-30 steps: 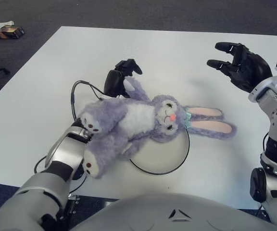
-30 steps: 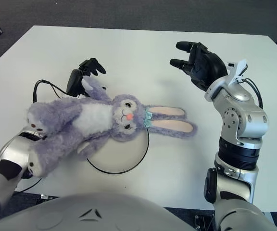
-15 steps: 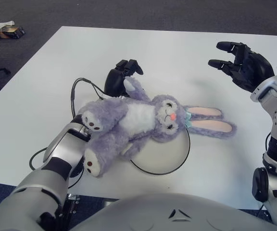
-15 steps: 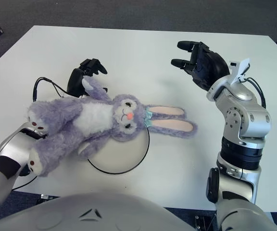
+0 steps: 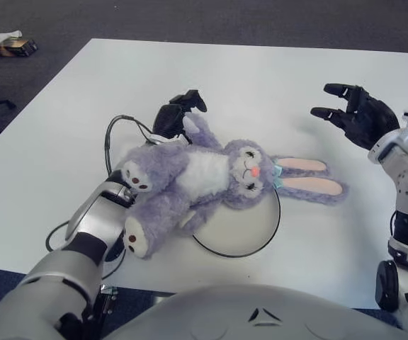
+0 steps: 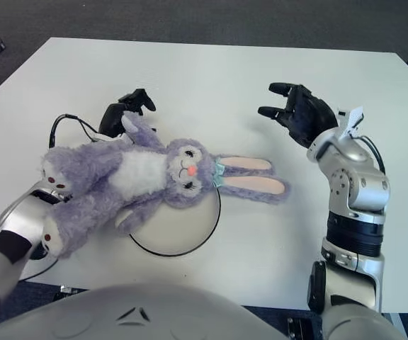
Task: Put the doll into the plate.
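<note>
The doll (image 5: pixel 197 177), a purple plush rabbit with a white belly, lies on its back with its head (image 5: pixel 248 170) over the upper right rim of the plate (image 5: pixel 246 230). Its pink-lined ears (image 5: pixel 310 177) stretch right onto the table. The plate is white and round with a dark rim. The doll's legs drape over my left forearm (image 5: pixel 98 216). My left hand (image 5: pixel 177 112) shows just behind the doll's raised arm, fingers loosely extended and holding nothing. My right hand (image 6: pixel 296 117) hovers open, fingers spread, to the upper right of the ears.
A black cable (image 5: pixel 112 138) loops on the white table (image 5: pixel 275 78) left of the doll. The table's left edge runs diagonally, with dark carpet beyond it and a small object (image 5: pixel 13 46) on the floor at the top left.
My right hand has drifted down, slightly toward the doll's ears. The doll's legs and my left forearm have shifted slightly; the left hand has barely moved.
</note>
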